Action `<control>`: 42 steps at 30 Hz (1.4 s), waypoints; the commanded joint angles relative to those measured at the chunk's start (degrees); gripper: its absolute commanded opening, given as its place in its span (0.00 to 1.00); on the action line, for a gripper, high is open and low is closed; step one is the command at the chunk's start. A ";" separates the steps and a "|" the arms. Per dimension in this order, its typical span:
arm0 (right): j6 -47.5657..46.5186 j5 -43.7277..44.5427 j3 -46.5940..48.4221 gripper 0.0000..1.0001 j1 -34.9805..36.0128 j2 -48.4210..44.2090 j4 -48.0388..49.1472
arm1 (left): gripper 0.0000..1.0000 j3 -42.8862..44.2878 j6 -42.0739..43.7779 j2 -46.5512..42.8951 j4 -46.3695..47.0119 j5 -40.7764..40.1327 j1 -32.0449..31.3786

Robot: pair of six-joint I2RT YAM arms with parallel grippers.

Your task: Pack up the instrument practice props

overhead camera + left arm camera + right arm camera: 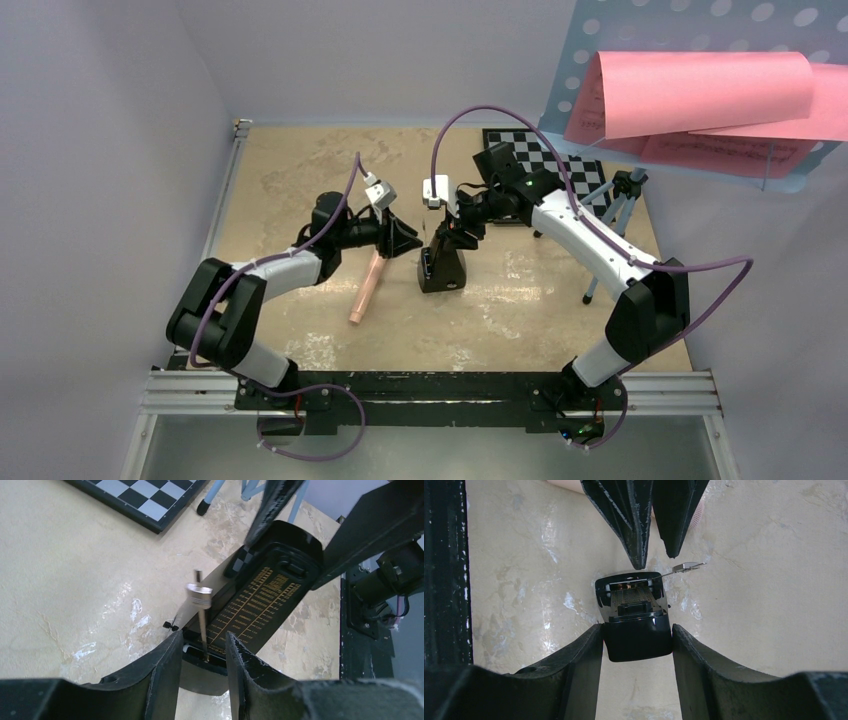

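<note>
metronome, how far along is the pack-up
Nothing looks packed yet. In hand: the right gripper is clamped on the metronome, while the left gripper has open jaws just short of its pendulum rod. Left: the recorder lies loose beside it, and the pink sheet music sits on the music stand.

Cropped and covered
Music stand point(610, 35) runs off frame — left tool point(408, 240) covers one end of the recorder point(366, 290).

The fingers point(574, 680) bracket the metronome point(636, 642) — seemingly touching both its sides.
</note>
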 commanded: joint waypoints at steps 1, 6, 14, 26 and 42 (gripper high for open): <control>1.68 1.12 -0.01 0.13 0.69 1.30 -6.40 | 0.40 2.10 -4.10 1.90 7.39 1.96 0.88; 1.91 1.08 0.50 0.12 0.64 1.70 -6.51 | 0.34 3.43 -6.44 4.47 9.34 6.17 0.79; 1.92 1.16 1.29 0.11 0.68 2.23 -7.45 | 0.35 3.37 3.22 2.85 1.94 11.60 1.14; 2.47 1.30 2.46 0.10 0.85 3.10 -8.36 | 0.45 4.28 24.15 1.32 -8.24 12.59 0.54; 3.75 0.75 4.08 0.07 1.06 4.85 -8.29 | 0.35 7.94 35.77 1.55 -13.98 16.02 -1.62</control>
